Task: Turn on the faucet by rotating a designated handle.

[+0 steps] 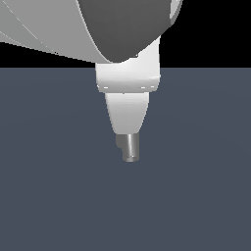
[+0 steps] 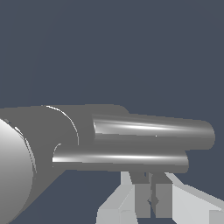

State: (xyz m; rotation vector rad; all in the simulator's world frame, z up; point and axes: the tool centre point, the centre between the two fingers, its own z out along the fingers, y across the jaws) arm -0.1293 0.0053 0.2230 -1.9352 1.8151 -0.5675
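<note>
The wrist view is filled by the grey metallic faucet [image 2: 39,144], with its round cap at the picture's edge. Two tubes project sideways from it. The thicker one is the spout [image 2: 153,133]. The thinner rod alongside it is the handle [image 2: 122,158]. My gripper [image 2: 152,197] sits right by the handle with its two fingers [image 2: 162,199] almost touching and nothing between them. The rod covers the fingertips. In the exterior view only a short grey cylinder of the faucet [image 1: 131,147] shows under the white hand [image 1: 127,110], and the handle is hidden.
The large white arm [image 1: 98,29] fills the upper part of the exterior view and blocks most of the faucet. A plain dark blue-grey floor [image 1: 196,196] lies all around.
</note>
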